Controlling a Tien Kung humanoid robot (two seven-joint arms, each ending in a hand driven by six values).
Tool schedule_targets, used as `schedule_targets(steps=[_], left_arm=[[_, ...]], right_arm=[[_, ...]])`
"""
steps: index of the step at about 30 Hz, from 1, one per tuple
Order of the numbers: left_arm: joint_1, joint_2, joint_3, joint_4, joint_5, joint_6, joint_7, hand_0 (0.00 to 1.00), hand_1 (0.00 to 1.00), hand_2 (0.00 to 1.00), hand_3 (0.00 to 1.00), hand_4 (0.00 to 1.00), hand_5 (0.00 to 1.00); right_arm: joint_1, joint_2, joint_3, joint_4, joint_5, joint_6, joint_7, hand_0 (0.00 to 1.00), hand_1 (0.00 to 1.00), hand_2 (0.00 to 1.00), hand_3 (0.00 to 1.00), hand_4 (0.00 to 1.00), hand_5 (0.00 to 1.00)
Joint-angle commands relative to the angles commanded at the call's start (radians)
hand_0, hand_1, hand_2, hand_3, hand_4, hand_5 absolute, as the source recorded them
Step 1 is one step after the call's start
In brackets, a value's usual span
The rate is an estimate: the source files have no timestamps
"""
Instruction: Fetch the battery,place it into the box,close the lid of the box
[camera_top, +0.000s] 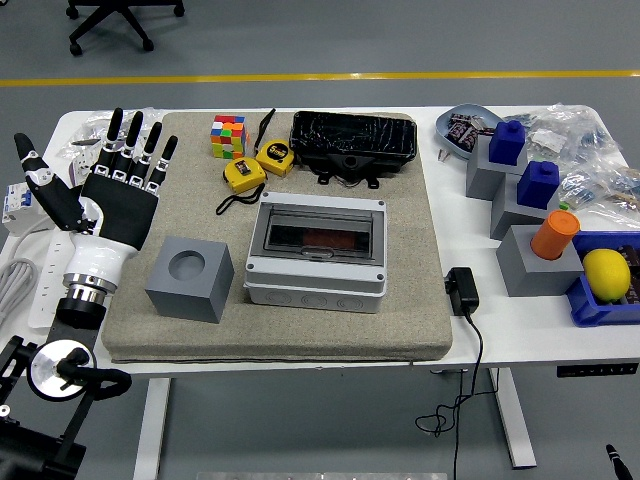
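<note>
The left hand (118, 195) is hovering at the left of the frame, over the left edge of the grey mat (420, 290), fingers spread wide and pointing toward the top of the picture, holding nothing at all. That flat, released pose looks like a hand clear of its work rather than one about to grab. The right hand is showing only a fingertip, at the bottom right corner.

At the centre of the frame the grey box (316, 251) is sitting on the mat with its dark, see-through lid (318, 231) lying down flat over the opening. Through it something reddish-brown (322, 238) is showing; that is likely the battery, already inside, though the tinted lid is making it hard to be sure. Judging by this, the job looks about finished.

Just left of the box a grey cube (190, 278) with a round hollow in its top is standing empty, probably the battery's holder. Above it, two yellow tape measures (258, 165) and a colour cube (228, 135) are lying untouched.
</note>
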Motion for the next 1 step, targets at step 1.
schedule_targets(steps=[1], left_arm=[[0.002,0.0,0.001,0.0,0.001,0.001,0.001,0.769,0.785,0.765,0.766,0.998,0.998]], right_arm=[[-0.002,-0.002,0.013,0.0,-0.014,0.007,-0.003,0.998,0.759,0.686,0.619,0.998,0.948]])
